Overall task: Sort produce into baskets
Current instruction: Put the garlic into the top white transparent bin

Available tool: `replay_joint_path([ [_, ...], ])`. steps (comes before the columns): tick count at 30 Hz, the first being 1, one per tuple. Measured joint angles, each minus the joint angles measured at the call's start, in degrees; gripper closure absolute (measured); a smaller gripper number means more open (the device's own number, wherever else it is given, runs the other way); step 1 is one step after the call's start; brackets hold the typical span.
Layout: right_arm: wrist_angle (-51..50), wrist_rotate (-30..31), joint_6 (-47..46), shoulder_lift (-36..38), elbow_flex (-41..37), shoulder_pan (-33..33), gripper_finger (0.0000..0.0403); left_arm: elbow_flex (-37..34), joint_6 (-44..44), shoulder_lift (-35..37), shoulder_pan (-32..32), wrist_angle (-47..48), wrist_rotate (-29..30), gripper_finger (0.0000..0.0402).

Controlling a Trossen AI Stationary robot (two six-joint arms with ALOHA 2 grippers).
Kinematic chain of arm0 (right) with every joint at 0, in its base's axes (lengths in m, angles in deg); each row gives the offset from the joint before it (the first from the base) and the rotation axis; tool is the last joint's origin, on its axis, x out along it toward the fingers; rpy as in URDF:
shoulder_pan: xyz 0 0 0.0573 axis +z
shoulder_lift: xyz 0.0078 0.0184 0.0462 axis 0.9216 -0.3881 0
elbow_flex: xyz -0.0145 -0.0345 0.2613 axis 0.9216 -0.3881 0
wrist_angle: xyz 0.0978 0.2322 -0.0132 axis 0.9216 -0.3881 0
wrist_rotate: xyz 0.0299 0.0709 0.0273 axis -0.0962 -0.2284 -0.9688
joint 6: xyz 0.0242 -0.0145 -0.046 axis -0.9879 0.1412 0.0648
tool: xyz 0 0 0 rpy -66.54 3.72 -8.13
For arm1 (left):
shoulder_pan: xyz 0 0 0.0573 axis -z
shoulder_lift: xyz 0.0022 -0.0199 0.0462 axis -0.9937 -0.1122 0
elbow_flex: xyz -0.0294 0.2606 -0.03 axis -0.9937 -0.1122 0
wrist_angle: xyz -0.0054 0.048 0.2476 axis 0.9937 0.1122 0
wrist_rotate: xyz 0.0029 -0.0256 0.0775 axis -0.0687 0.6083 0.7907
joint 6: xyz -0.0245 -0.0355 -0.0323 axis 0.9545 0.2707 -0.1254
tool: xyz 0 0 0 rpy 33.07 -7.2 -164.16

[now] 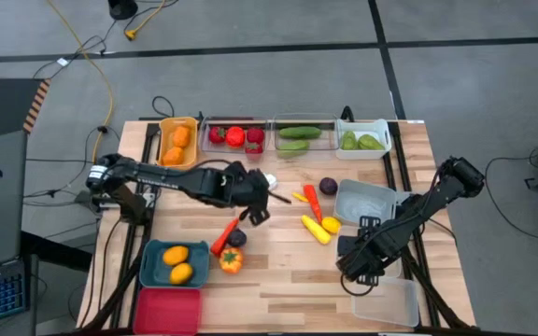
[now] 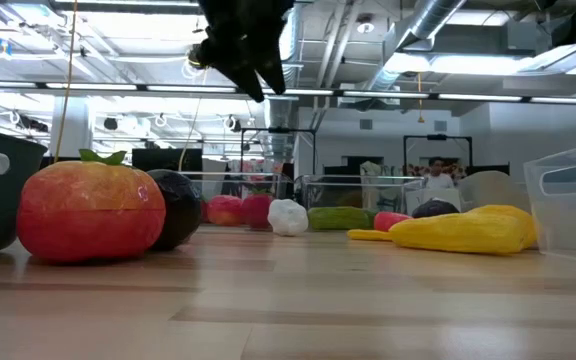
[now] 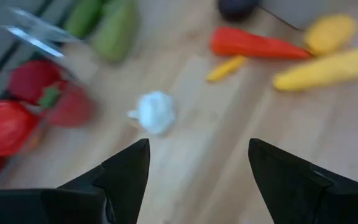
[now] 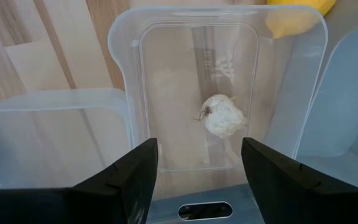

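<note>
Nearest you in the low view sits a red-orange tomato [image 2: 90, 210] with a green leaf on top, a dark purple piece [image 2: 179, 206] tucked just behind it; farther across the wood you've got a white garlic [image 2: 288, 217], a green piece [image 2: 339, 217] and a long yellow piece [image 2: 463, 230], and the left gripper [image 2: 251, 45] hangs dark overhead, fingers apart. From above, your left gripper [image 1: 255, 199] reaches over the middle of the table [image 1: 278, 280], the garlic [image 1: 270, 182] just beside it, while the right gripper [image 1: 355, 266] hovers near the front right over clear bins. Along the far edge you can see the orange-yellow bin [image 1: 177, 142] holding orange pieces, then clear bins with red [image 1: 235, 136] and green [image 1: 299, 133] produce, then a white bin [image 1: 364, 140] with green ones; the teal bin [image 1: 174, 263] at front left holds two orange-yellow pieces, the red bin [image 1: 167, 310] beside it. Left wrist view: your fingers [image 3: 124, 174] are spread wide, holding nothing, the garlic [image 3: 155, 112] on bare wood ahead, an orange-red carrot [image 3: 257, 45] beyond. Right wrist view: fingers [image 4: 133, 174] spread too, and a clear bin [image 4: 124, 43] below holds one white garlic [image 4: 224, 116]
</note>
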Motion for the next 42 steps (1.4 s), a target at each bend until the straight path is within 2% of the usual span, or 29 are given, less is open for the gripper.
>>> replay_joint_path([
  [9,0.3,0.0,0.0,0.0,0.0,0.0,0.0143,0.1,7.9,-2.0,-4.0,-0.5,7.7,0.0141],
  [20,0.5,0.1,0.0,0.0,0.0,0.0,0.0143,0.0,6.9,-13.4,-6.4,-4.1,7.5,0.0141],
  [29,0.7,0.2,0.0,0.0,0.0,0.0,0.0143,0.1,4.4,-20.1,-8.5,-11.4,3.6,0.0141],
  [42,1.3,0.2,0.1,0.0,0.0,0.0,0.0143,0.2,3.2,-21.7,-10.3,-15.2,3.9,0.0141],
])
